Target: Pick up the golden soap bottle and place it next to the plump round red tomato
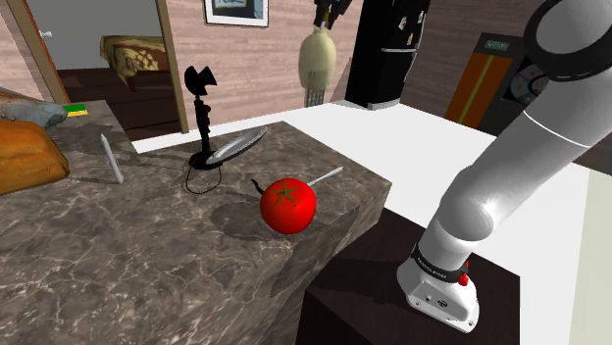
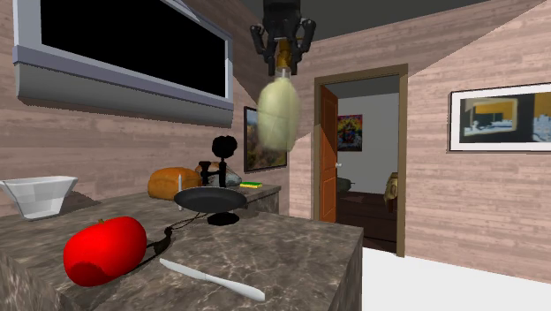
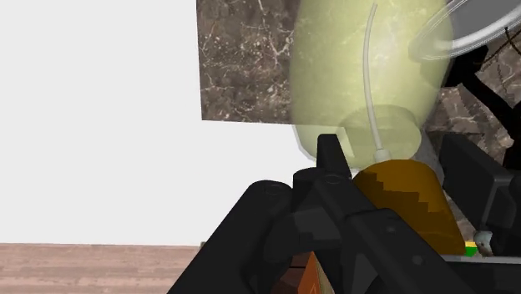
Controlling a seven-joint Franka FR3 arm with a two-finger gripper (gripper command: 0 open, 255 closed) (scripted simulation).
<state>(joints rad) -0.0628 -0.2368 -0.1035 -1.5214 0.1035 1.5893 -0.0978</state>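
A pale yellow-green translucent soap bottle [image 1: 316, 61] [image 2: 277, 115] hangs high in the air, clear of the marble counter [image 1: 137, 270] [image 2: 300, 252]. My black gripper [image 1: 325, 22] [image 2: 283, 55] is shut on its amber top, with the body hanging below. In the wrist view the fingers [image 3: 331, 159] clasp the amber pump top [image 3: 407, 194] of the bottle [image 3: 367, 67], and the gripper [image 3: 399, 163] looks down over the counter's corner. The round red tomato [image 1: 288, 205] [image 2: 104, 250] rests on the counter near its front edge, well below the bottle.
A white knife [image 2: 212, 281] [image 1: 328, 176] lies beside the tomato. A black stand [image 1: 203, 118] [image 2: 222, 159] and a dark pan [image 1: 237, 145] [image 2: 210, 200] sit behind it. Bread [image 1: 25, 157] [image 2: 177, 183], a white bowl [image 2: 37, 194] and a second white knife [image 1: 111, 159] lie farther back.
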